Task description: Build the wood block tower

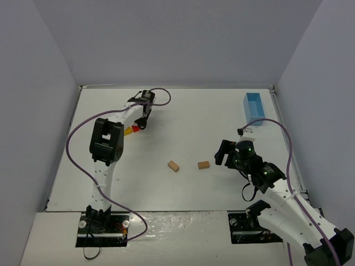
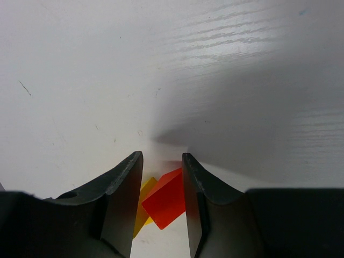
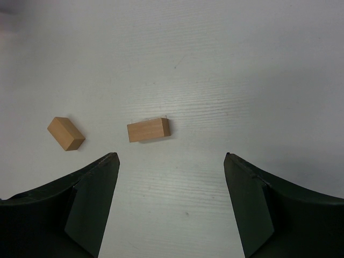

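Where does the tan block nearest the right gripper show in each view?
Top external: block lies right of centre on the table.
Left wrist: not in it.
Right wrist: block lies just left of centre.
Shared landmark: the other tan block, to its left in both views.

A white tabletop [image 1: 183, 111] is filling the middle of the scene, its surface showing fine wood grain in the close views. Plain grey walls are enclosing it on three sides: a left wall [image 1: 28, 111], a far wall [image 1: 177, 39] and a right wall [image 1: 327, 83]. Soft, even light is casting only faint shadows, and a glossy white strip [image 1: 183, 219] is running along the near edge.
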`<state>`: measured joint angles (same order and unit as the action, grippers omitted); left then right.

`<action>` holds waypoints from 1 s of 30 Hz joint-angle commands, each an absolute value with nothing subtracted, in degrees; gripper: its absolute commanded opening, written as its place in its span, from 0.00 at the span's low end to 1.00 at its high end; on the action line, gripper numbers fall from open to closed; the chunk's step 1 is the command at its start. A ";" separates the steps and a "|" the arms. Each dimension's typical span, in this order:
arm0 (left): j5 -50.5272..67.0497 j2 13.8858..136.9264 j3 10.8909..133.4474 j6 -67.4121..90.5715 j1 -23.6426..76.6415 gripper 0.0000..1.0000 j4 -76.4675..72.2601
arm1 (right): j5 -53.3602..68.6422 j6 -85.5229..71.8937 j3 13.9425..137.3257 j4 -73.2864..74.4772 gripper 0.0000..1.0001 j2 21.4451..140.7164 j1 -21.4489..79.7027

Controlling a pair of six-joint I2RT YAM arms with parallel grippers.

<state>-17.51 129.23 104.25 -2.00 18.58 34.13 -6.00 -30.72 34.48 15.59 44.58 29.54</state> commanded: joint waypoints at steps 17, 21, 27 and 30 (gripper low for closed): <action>-6.85 114.76 99.72 -11.78 19.25 0.34 37.68 | -6.18 -30.03 34.63 12.48 0.76 45.00 29.44; -7.15 115.61 98.92 -13.30 19.42 0.34 37.75 | -6.11 -30.15 34.54 12.48 0.76 44.87 29.44; -8.90 118.26 99.78 -14.17 20.09 0.34 37.46 | -5.98 -30.07 34.54 12.48 0.76 44.93 29.44; -10.21 119.53 100.30 -13.69 20.48 0.34 37.39 | -5.87 -30.06 34.59 12.48 0.76 45.05 29.44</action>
<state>-7.83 119.80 98.02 -12.77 19.68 37.63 -5.96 -30.72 34.48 15.53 44.58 29.54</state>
